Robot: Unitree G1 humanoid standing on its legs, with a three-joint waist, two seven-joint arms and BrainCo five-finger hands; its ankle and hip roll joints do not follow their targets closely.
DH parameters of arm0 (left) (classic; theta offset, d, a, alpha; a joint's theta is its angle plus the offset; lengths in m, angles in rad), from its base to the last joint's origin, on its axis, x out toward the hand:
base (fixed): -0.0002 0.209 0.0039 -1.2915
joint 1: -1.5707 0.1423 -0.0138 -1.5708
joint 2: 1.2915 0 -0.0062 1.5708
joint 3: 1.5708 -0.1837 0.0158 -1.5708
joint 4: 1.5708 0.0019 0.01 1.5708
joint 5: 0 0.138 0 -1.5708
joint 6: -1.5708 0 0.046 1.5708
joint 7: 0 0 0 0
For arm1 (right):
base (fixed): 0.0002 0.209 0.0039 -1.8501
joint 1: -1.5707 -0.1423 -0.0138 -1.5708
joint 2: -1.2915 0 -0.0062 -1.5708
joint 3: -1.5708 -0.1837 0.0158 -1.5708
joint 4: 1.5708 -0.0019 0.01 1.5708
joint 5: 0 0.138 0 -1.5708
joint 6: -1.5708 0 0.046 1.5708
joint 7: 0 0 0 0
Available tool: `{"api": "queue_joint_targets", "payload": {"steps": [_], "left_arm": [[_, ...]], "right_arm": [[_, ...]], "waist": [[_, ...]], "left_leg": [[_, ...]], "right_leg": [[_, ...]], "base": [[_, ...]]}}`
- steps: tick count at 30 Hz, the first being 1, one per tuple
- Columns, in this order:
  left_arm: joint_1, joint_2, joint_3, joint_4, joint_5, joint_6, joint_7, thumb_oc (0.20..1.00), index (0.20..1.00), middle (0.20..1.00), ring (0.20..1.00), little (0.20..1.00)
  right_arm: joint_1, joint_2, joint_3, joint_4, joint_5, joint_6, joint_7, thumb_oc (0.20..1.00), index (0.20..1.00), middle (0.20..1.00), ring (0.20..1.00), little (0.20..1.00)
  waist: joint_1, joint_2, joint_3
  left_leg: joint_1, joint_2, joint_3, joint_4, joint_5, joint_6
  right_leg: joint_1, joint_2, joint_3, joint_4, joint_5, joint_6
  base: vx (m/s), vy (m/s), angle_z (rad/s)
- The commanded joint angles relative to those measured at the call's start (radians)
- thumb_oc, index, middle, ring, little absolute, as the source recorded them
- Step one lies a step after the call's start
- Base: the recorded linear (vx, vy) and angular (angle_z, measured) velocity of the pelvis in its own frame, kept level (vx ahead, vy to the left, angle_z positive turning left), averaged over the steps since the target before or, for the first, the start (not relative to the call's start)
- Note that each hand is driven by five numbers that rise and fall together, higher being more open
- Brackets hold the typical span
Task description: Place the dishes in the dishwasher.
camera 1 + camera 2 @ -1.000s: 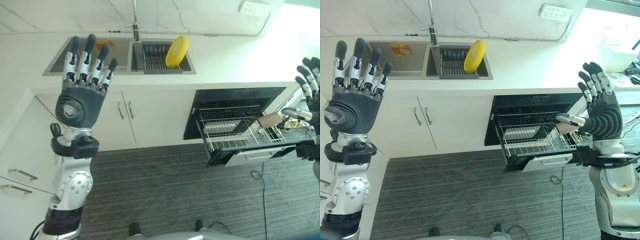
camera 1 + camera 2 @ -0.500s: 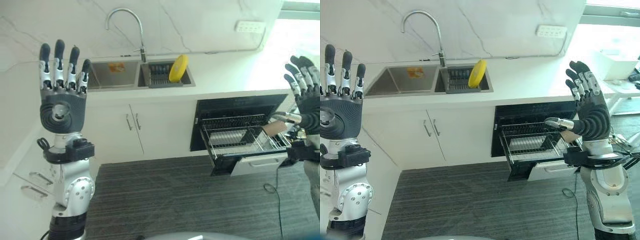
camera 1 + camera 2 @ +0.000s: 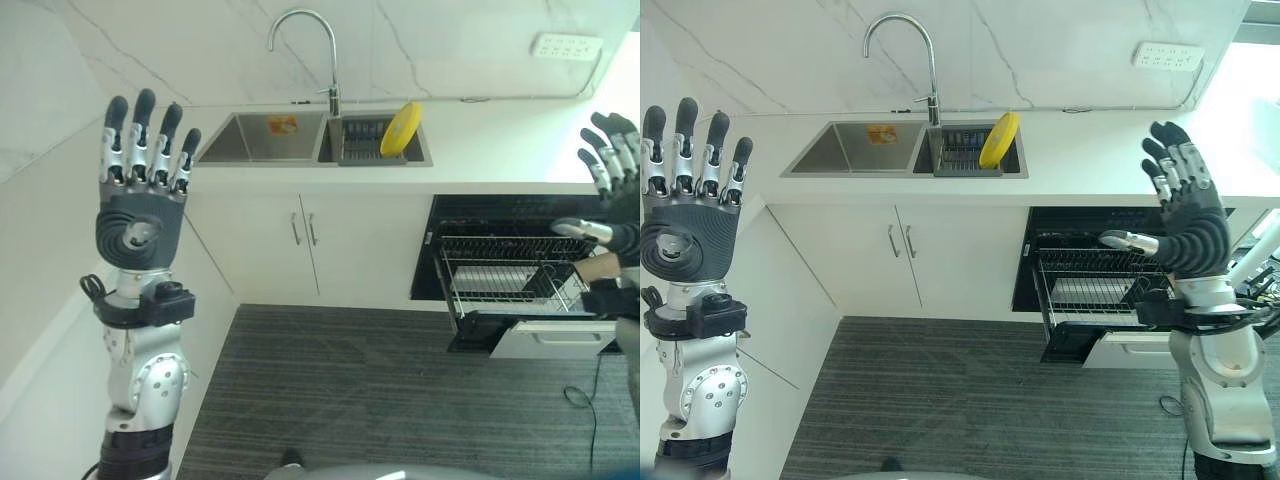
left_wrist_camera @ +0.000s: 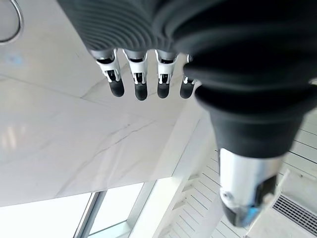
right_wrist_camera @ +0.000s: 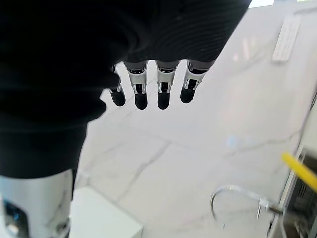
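I hold both hands raised and empty: the left hand (image 3: 688, 235) at nine o'clock and the right hand (image 3: 1192, 225) at three, fingers spread straight. At twelve o'clock, a yellow plate (image 3: 999, 139) stands on edge in the sink rack (image 3: 962, 160). The dishwasher rack (image 3: 1090, 290) sits pulled out at four o'clock.

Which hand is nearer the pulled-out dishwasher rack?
Right. The right hand is raised, open, just above the dishwasher rack; the left hand is raised far across the kitchen, left of the sink.
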Motion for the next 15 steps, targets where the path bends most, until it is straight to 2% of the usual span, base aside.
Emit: {"api": "queue_joint_targets", "payload": {"steps": [1,2,3,4,6,7,8,9,11,13,15], "left_arm": [[-0.018,0.047,0.051,-0.076,-0.023,0.001,0.012,1.000,1.000,1.000,1.000,1.000],[-0.030,0.049,0.054,-0.081,-0.026,0.031,0.008,1.000,1.000,1.000,1.000,1.000],[-0.036,0.051,0.052,-0.088,-0.002,0.064,0.014,1.000,1.000,1.000,1.000,1.000],[-0.035,0.063,0.047,-0.089,0.004,0.080,0.016,1.000,1.000,1.000,1.000,1.000],[-0.026,0.065,0.050,-0.088,0.016,0.078,0.018,1.000,1.000,1.000,1.000,1.000],[-0.024,0.091,0.045,-0.072,0.017,0.056,0.037,1.000,1.000,1.000,1.000,1.000],[-0.025,0.094,0.044,-0.070,0.016,0.053,0.038,1.000,1.000,1.000,1.000,1.000],[-0.035,0.101,0.033,-0.064,0.035,0.043,0.061,1.000,1.000,1.000,1.000,1.000],[-0.038,0.103,0.023,-0.064,0.072,0.026,0.083,1.000,1.000,1.000,1.000,1.000],[-0.025,0.097,0.028,-0.077,0.094,0.028,0.085,1.000,1.000,1.000,1.000,1.000],[-0.012,0.088,0.028,-0.084,0.093,0.031,0.072,1.000,1.000,1.000,1.000,1.000]], "right_arm": [[-0.086,-0.061,-0.004,-0.051,-0.027,-0.041,-0.052,1.000,1.000,1.000,1.000,1.000],[-0.079,-0.051,-0.013,-0.060,-0.006,-0.042,-0.056,1.000,1.000,1.000,1.000,1.000],[-0.062,-0.021,-0.017,-0.081,0.005,-0.039,-0.050,1.000,1.000,1.000,1.000,1.000],[-0.037,0.008,-0.003,-0.094,-0.019,-0.042,-0.038,1.000,1.000,1.000,1.000,1.000],[-0.029,0.026,0.007,-0.099,-0.025,-0.036,-0.024,1.000,1.000,1.000,1.000,1.000],[-0.028,0.019,0.017,-0.096,-0.004,-0.037,-0.021,1.000,1.000,1.000,1.000,1.000],[-0.028,0.018,0.017,-0.095,-0.004,-0.037,-0.022,1.000,1.000,1.000,1.000,1.000],[-0.035,0.014,0.021,-0.088,-0.002,-0.037,-0.020,1.000,1.000,1.000,1.000,1.000],[-0.043,0.007,0.028,-0.083,-0.001,-0.042,-0.024,1.000,1.000,1.000,1.000,1.000],[-0.035,-0.002,0.026,-0.082,0.017,-0.047,-0.036,1.000,1.000,1.000,1.000,1.000],[-0.032,0.000,0.032,-0.089,0.013,-0.038,-0.051,1.000,1.000,1.000,1.000,1.000]], "waist": [[0.022,0.023,0.012],[0.019,0.019,0.010],[0.022,0.010,0.010],[0.024,0.010,0.019],[0.031,0.011,0.023],[0.028,0.006,0.024],[0.028,0.006,0.024],[0.026,-0.001,0.020],[0.030,-0.009,0.018],[0.036,-0.015,0.015],[0.034,-0.014,0.007]], "left_leg": [[0.126,0.020,0.000,-0.143,0.031,-0.011],[0.126,-0.006,0.009,-0.143,0.024,0.000],[0.128,-0.052,0.003,-0.143,0.003,0.028],[0.137,-0.083,-0.006,-0.143,-0.006,0.060],[0.143,-0.085,0.002,-0.143,-0.008,0.069],[0.146,-0.088,0.021,-0.143,-0.014,0.076],[0.145,-0.089,0.020,-0.143,-0.015,0.077],[0.144,-0.095,0.028,-0.143,-0.014,0.077],[0.147,-0.097,0.042,-0.143,-0.017,0.072],[0.149,-0.101,0.057,-0.143,-0.020,0.077],[0.156,-0.101,0.064,-0.143,-0.022,0.078]], "right_leg": [[-0.016,0.043,0.010,0.016,0.072,-0.027],[-0.024,0.014,-0.001,0.041,0.090,-0.019],[-0.046,-0.021,-0.010,0.102,0.127,-0.017],[-0.093,-0.026,-0.011,0.216,0.146,-0.027],[-0.110,-0.014,-0.032,0.251,0.135,-0.034],[-0.095,0.100,-0.029,0.195,0.043,-0.050],[-0.093,0.111,-0.026,0.185,0.040,-0.052],[-0.074,0.155,-0.030,0.117,0.018,-0.068],[-0.047,0.173,-0.053,0.035,0.035,-0.076],[-0.025,0.175,-0.056,0.005,0.046,-0.079],[-0.026,0.191,-0.026,-0.001,0.044,-0.085]], "base": [[0.05,0.495,0.27],[0.08,0.653,0.05],[0.13,0.757,-0.12],[0.12,0.637,-0.19],[0.08,0.312,-0.29],[0.06,0.153,-0.48],[0.10,0.111,-0.63],[0.06,-0.004,-0.40],[0.06,-0.074,-0.28],[0.06,-0.152,-0.29],[0.11,-0.188,-0.18]]}}
